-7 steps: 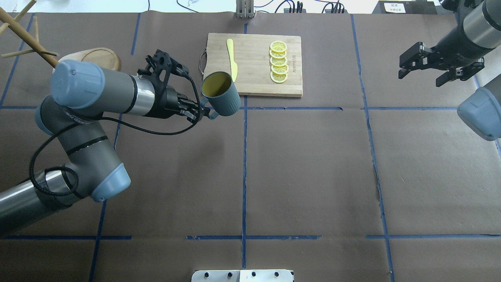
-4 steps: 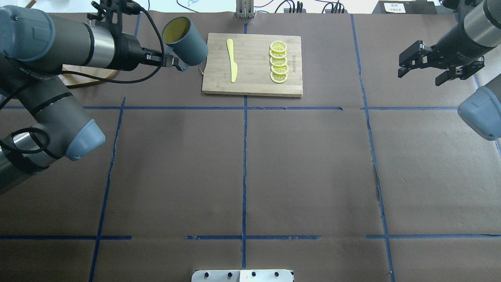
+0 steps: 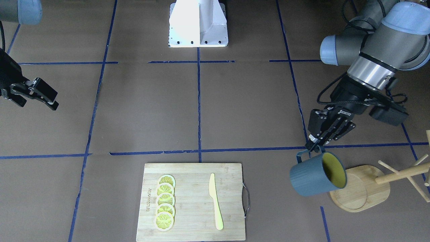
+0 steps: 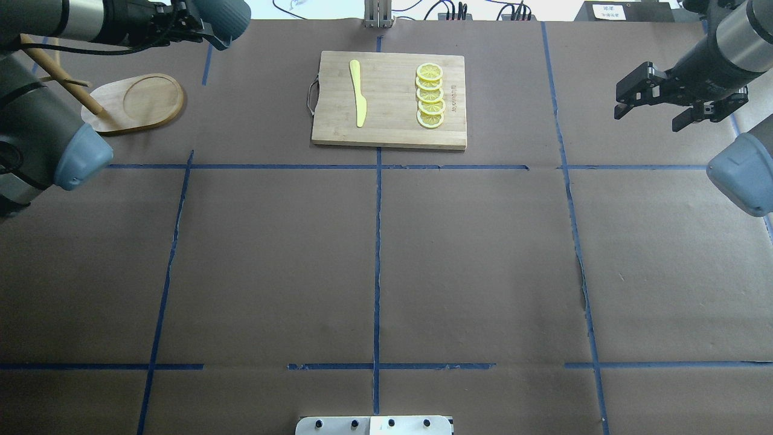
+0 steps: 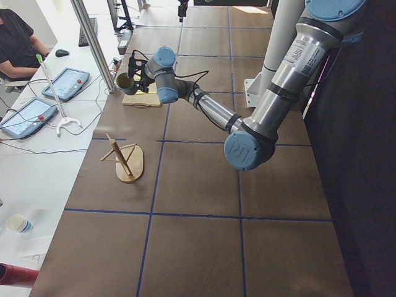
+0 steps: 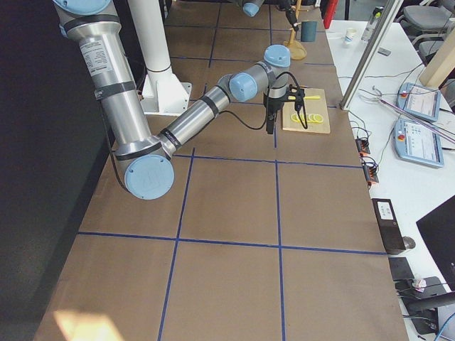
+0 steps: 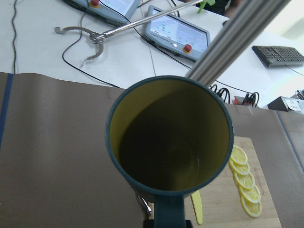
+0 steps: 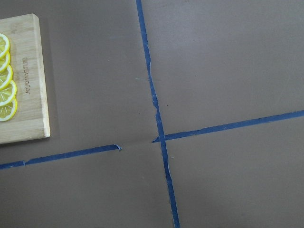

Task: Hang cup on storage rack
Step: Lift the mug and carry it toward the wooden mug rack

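The dark blue-grey cup [image 3: 312,176] with a yellow-olive inside hangs tilted in the air, its mouth facing the storage rack. My left gripper [image 3: 314,148] is shut on its loop handle from above. In the overhead view the cup [image 4: 228,13] is cut off by the top edge. It fills the left wrist view [image 7: 171,137]. The wooden storage rack stands on its base [image 3: 361,193], with post and pegs [image 3: 399,174] leaning left, clear of the cup. It also shows in the overhead view [image 4: 136,103]. My right gripper [image 4: 652,107] is open and empty at the far right.
A rectangular cutting board [image 4: 389,121] with a yellow knife [image 4: 358,90] and several lemon slices [image 4: 430,95] lies at the back centre. Blue tape lines cross the brown table cover. The robot's white base [image 3: 198,23] sits at the near edge.
My left arm has carried the cup up and to the left, from beside the cutting board to the back left corner near the rack. The right arm has barely moved.
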